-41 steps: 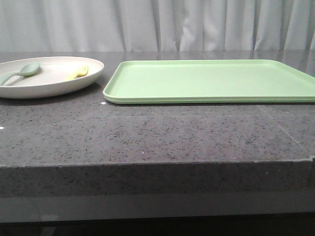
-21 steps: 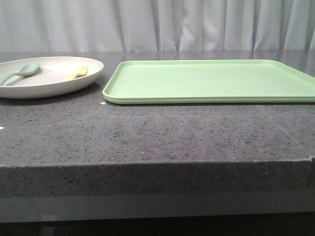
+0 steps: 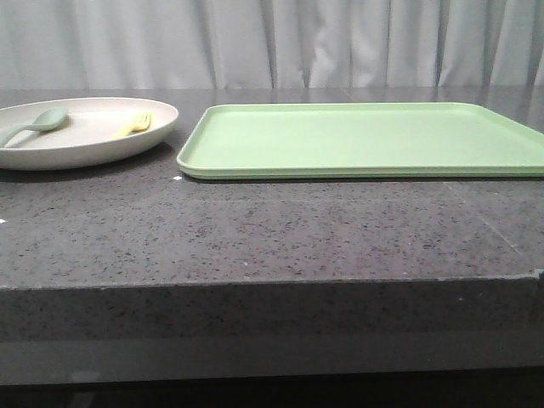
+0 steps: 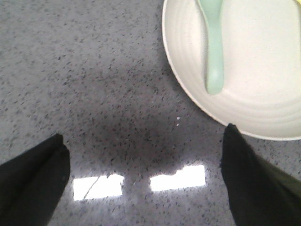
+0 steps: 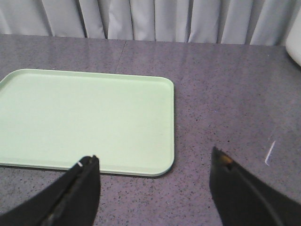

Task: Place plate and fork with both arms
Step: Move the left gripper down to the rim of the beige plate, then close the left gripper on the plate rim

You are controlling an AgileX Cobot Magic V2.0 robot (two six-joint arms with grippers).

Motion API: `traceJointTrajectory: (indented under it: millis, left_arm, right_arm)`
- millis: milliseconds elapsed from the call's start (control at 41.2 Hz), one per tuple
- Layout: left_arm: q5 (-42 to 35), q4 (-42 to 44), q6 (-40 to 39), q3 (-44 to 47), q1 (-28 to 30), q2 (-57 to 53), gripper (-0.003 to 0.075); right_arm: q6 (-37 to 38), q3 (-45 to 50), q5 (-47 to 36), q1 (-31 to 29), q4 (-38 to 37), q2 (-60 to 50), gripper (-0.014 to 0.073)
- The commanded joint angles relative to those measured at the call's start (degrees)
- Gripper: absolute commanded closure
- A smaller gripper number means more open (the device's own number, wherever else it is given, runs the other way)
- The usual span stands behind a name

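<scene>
A dark speckled stone table (image 3: 280, 229) is stretching before us in the front view, with pale curtains (image 3: 280, 42) hanging behind it. On its left side the plate (image 3: 51, 151) is sitting, holding the fork (image 3: 133, 125) near its right rim and a spoon (image 3: 34, 125) at its left. Just beside it, apart, a green tray (image 3: 365, 140) is lying with nothing on it.

In the left wrist view, our left gripper (image 4: 143, 176) is hanging over bare table with fingers (image 4: 35, 176) spread wide, gripping nothing; the plate's rim is lying next to one fingertip, the spoon inside.

In the right wrist view, our right gripper (image 5: 155, 183) is hanging open near the tray's corner, holding nothing.
</scene>
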Motion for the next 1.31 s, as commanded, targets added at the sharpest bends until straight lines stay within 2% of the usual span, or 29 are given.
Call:
traceJointTrajectory:
  millis: [0, 316, 583, 899, 972, 1166, 1287]
  left_arm:
    - [2.04, -4.59, 2.38, -7.27, 0.86, 4.1, 0.009]
    - [5.12, -8.74, 2.51, -19.9, 0.51, 18.47, 0.0099]
    - [5.4, -12.59, 2.51, -26.21, 0.29, 25.99, 0.0227]
    - [4.77, -12.45, 3.41, -26.81, -2.05, 29.16, 0.0315]
    - [4.77, -12.45, 3.41, -26.81, -2.23, 29.16, 0.0361]
    - [4.77, -12.19, 3.41, -26.81, -2.7, 29.16, 0.0552]
    - [4.77, -11.81, 3.41, -26.81, -2.7, 29.16, 0.0633]
  right_arm:
    - [0.0, -1.99, -4.69, 0.07, -0.58, 0.84, 0.0074]
    - [0.0, -1.99, -4.69, 0.07, -0.58, 0.84, 0.0074]
    - [0.0, -1.99, -4.69, 0.07, -0.58, 0.84, 0.0074]
    - [0.0, -1.99, -4.69, 0.07, -0.58, 0.84, 0.0074]
    - [0.0, -1.99, -4.69, 0.07, -0.58, 0.84, 0.0074]
    - [0.0, -1.99, -4.69, 0.07, -0.58, 0.84, 0.0074]
    - [0.0, -1.99, -4.69, 0.07, -0.58, 0.84, 0.0074]
